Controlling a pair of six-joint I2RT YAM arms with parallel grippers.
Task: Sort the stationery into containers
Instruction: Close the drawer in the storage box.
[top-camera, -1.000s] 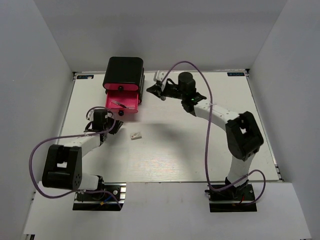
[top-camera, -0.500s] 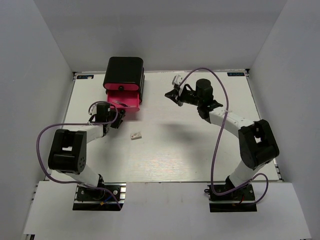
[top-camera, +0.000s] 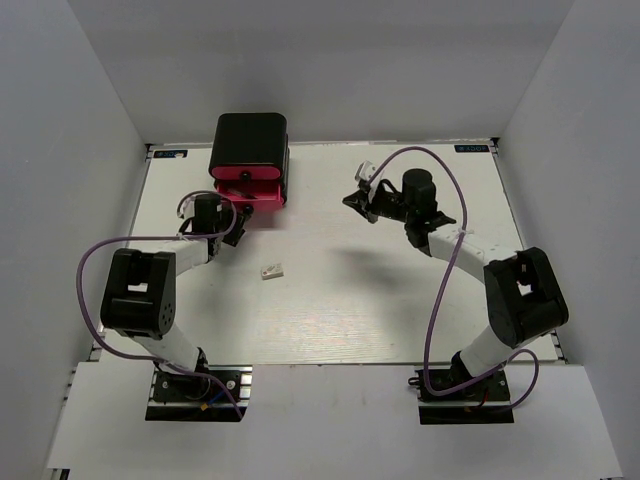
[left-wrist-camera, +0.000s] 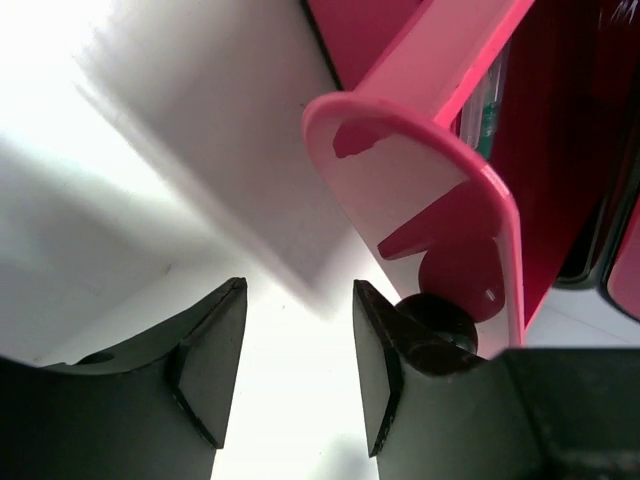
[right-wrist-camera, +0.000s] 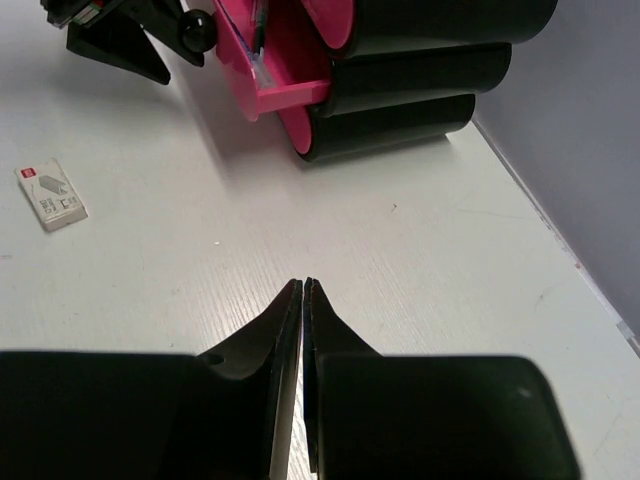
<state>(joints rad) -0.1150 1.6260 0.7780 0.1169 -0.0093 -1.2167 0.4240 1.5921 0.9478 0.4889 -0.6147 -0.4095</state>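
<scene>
The small white eraser (top-camera: 271, 270) lies on the tabletop (top-camera: 350, 300) in front of the mini chest (top-camera: 249, 148), well apart from it. One pink drawer (top-camera: 247, 192) of the chest juts partly out, with a pen (right-wrist-camera: 258, 22) inside. The left hand (left-wrist-camera: 298, 292), fingers spread and gripping nothing, sits just beside the drawer's black knob (left-wrist-camera: 432, 322). The right hand (right-wrist-camera: 302, 292), off to the chest's right, is pressed together and empty.

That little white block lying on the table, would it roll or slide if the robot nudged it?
The small white eraser looks flat and boxy, so it probably won't roll. Being small, it is likely light and may skid on the smooth table.
</scene>
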